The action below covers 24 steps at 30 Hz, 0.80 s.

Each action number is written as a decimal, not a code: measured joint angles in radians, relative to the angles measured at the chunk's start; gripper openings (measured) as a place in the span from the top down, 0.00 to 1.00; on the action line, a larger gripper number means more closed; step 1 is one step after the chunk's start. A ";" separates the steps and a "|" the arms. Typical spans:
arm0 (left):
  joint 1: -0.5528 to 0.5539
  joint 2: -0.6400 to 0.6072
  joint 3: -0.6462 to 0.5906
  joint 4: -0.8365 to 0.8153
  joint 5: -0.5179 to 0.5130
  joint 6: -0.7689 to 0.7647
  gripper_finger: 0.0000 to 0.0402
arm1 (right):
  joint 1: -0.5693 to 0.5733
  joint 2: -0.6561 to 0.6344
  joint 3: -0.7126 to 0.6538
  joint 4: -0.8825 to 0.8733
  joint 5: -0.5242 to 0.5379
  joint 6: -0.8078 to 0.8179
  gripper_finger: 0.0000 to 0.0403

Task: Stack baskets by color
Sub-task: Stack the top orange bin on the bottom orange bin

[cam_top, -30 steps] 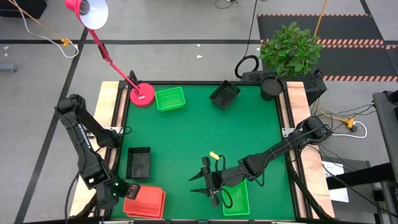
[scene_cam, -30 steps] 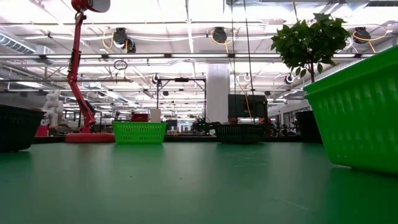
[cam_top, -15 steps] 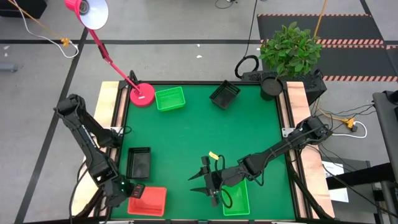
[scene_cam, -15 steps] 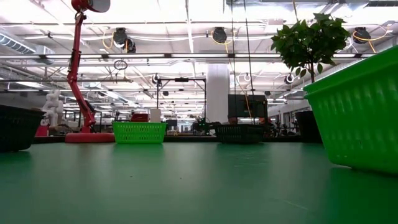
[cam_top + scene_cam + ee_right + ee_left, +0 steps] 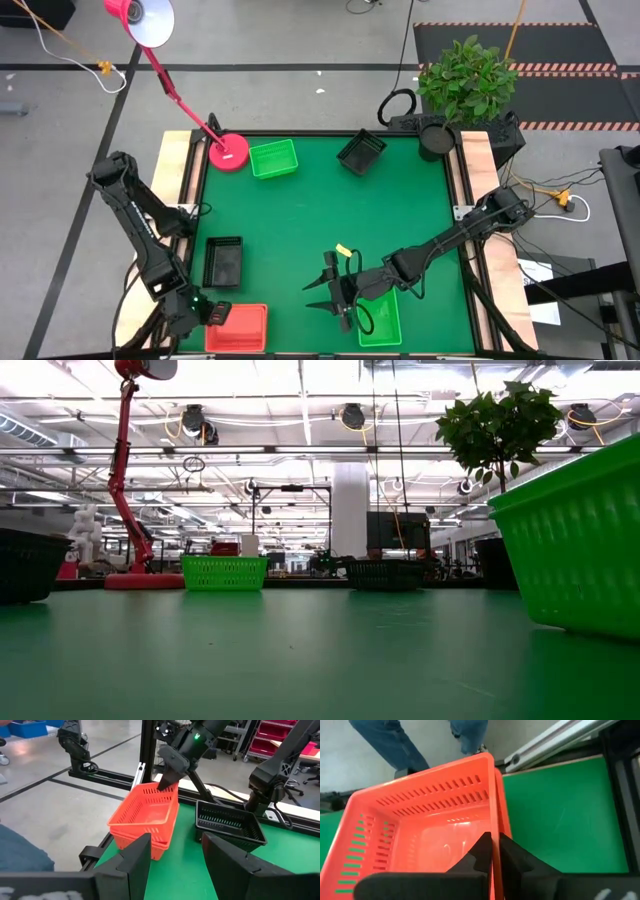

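Landmark for this report: the pink lamp base [image 5: 229, 152] at the far left corner of the green table [image 5: 300, 220].

Left gripper [image 5: 213, 313]: at the near left corner, on the opposite end of the table's left side from the lamp base. Its fingers [image 5: 485, 851] are clenched on the wall of the upper red-orange basket [image 5: 238, 327], which sits nested in a second red-orange basket beneath it; the right wrist view shows the upper one tilted in the stack [image 5: 146, 819].

Right gripper [image 5: 334, 290]: near the front edge, diagonally across the table from the lamp base. Fingers spread apart, grasping nothing; the gap between them is visible in the right wrist view.

Remaining baskets:
- Green basket [image 5: 273, 159], just beside the lamp base on the far edge.
- Black basket [image 5: 361, 152], farther along the same far edge, set askew.
- Black basket [image 5: 223, 262], on the left side between the lamp base and the red-orange stack.
- Green basket [image 5: 382, 318], at the front edge just beside the right gripper, with the right arm over it.

A person's legs in blue trousers [image 5: 395, 742] stand just off the table's front edge.
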 joint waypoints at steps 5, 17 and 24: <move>0.000 0.000 0.000 0.003 0.011 -0.003 0.98 | 0.000 0.000 0.000 0.000 0.000 0.000 0.58; 0.024 0.000 0.000 0.005 -0.048 -0.176 0.72 | 0.000 0.000 0.000 0.000 0.000 -0.003 0.58; 0.019 0.000 0.000 0.005 -0.101 -0.313 0.58 | 0.000 0.000 0.000 0.000 -0.001 -0.003 0.58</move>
